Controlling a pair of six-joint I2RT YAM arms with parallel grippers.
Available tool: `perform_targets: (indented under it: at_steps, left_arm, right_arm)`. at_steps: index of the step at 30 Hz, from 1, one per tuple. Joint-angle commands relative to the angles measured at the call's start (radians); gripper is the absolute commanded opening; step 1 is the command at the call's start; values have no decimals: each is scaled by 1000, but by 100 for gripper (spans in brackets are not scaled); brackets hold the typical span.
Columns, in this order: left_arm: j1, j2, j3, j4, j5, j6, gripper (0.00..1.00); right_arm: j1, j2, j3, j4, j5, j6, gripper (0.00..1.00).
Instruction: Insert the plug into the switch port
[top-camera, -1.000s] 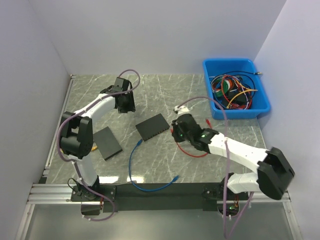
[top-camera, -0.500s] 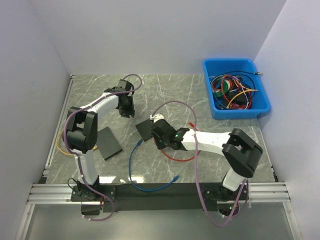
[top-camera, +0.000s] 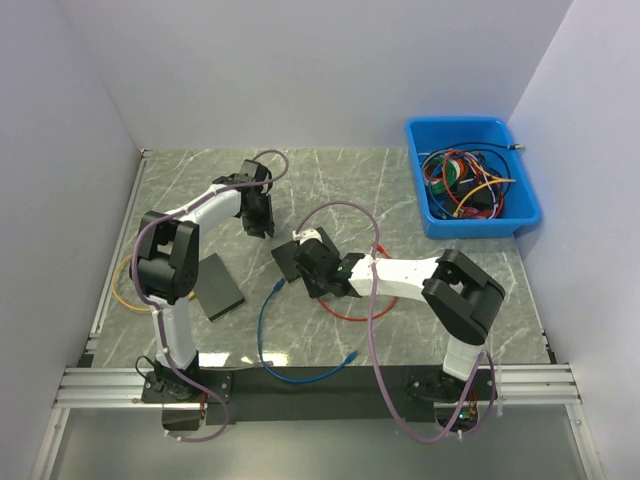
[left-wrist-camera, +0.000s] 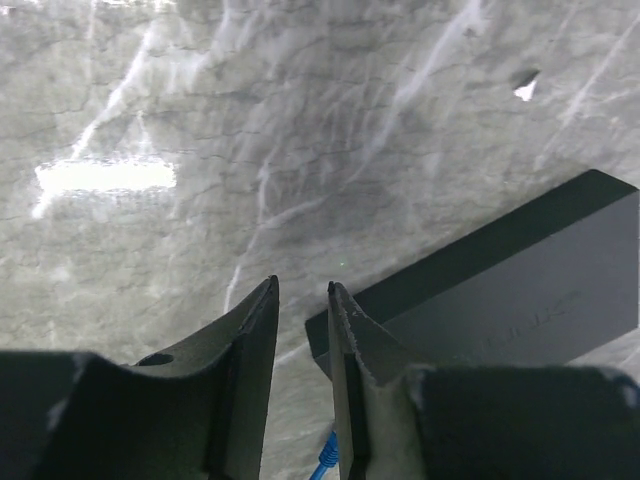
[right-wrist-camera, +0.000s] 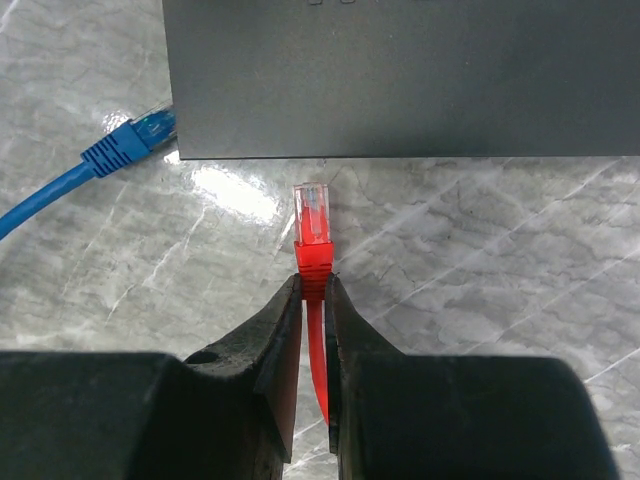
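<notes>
From the top view, you have the switch (top-camera: 284, 259) lying near the middle of the tabletop (top-camera: 400, 180), partly covered by the right tool (top-camera: 308, 266). The red cable (top-camera: 352, 314) loops on the tabletop behind that tool, toward the near edge. The left tool (top-camera: 259, 216) hangs just beyond the switch's far-left side. A flat black box (top-camera: 217, 286) lies toward the left edge, a blue cable (top-camera: 264, 330) curls toward the near edge, and a blue bin (top-camera: 418, 200) of wires sits in the far right corner.

In the left wrist view, your left tool (left-wrist-camera: 302, 288) shows its jaws only a narrow slit apart with nothing between them. The switch (left-wrist-camera: 500, 290) lies just beside the right-hand finger.

In the right wrist view, your right tool (right-wrist-camera: 313, 285) is clamped on the red boot of the plug (right-wrist-camera: 312, 225). The plug's clear tip points at the switch (right-wrist-camera: 400, 75) and stands just short of its near face, not touching. The blue cable's connector (right-wrist-camera: 125, 145) lies at the switch's corner.
</notes>
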Motion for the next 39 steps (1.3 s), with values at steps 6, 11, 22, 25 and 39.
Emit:
perform_targets:
  at_steps: [6, 11, 22, 25, 39]
  left_arm:
    - [-25, 25, 53, -6, 21, 3, 32]
    - [-29, 43, 64, -12, 18, 8, 34]
    - [-38, 62, 78, -22, 10, 12, 33]
    - [-41, 65, 80, -23, 12, 11, 33]
    - [-54, 80, 89, -32, 18, 14, 32]
  right_arm:
    - [11, 28, 52, 3, 46, 8, 0]
    - [11, 49, 84, -6, 58, 7, 0]
    - [11, 41, 117, -19, 101, 5, 0]
    - [11, 41, 127, -22, 103, 5, 0]
    - [14, 89, 186, -32, 94, 21, 0]
